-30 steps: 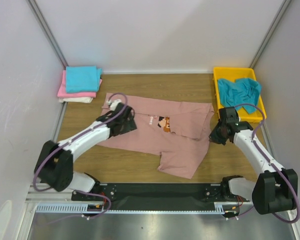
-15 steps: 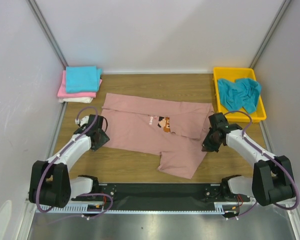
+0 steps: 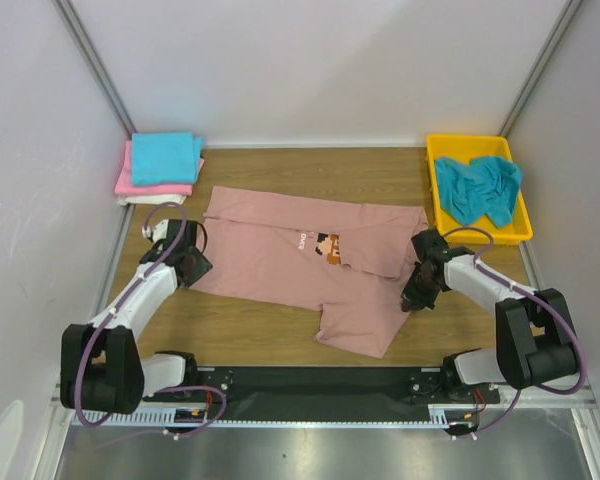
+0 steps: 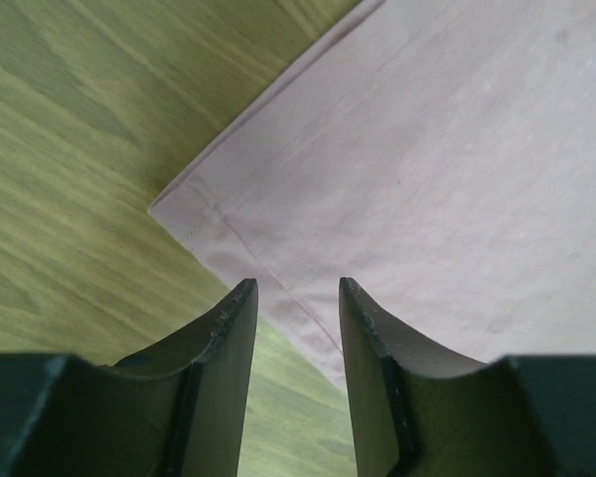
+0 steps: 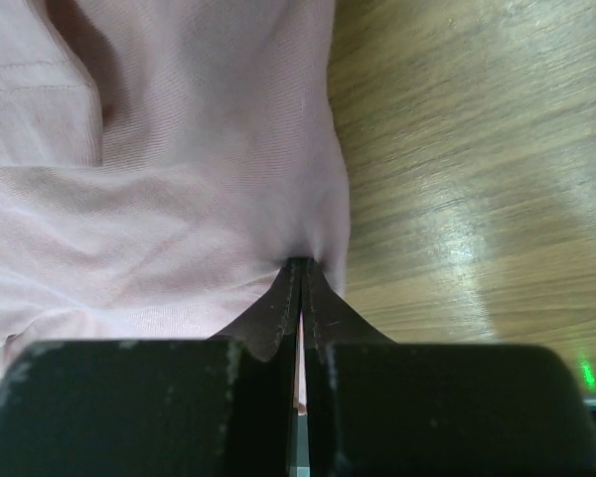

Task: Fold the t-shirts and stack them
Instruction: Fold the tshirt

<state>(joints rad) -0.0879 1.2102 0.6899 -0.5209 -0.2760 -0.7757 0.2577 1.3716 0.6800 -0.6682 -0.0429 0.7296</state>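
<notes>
At the upper left of the top view I see a pile of folded t-shirts (image 3: 160,170) — turquoise on top, bright pink under it, white at the bottom. Below it, at the left middle, my left gripper (image 3: 185,262) sits at the left edge of the dusty-pink t-shirt (image 3: 300,265). In the left wrist view its fingers (image 4: 228,338) are apart. The shirt's corner lies on the wood by the gap, and nothing is held. The dusty-pink t-shirt is spread out across the middle of the wooden table (image 3: 310,165), with its small print (image 3: 325,245) facing up. At the right middle, my right gripper (image 3: 417,290) is pinched tight on the shirt's right edge — the right wrist view shows cloth bunched at the tips. In the upper right, a crumpled turquoise t-shirt (image 3: 477,188) lies in the yellow tray (image 3: 467,141).
</notes>
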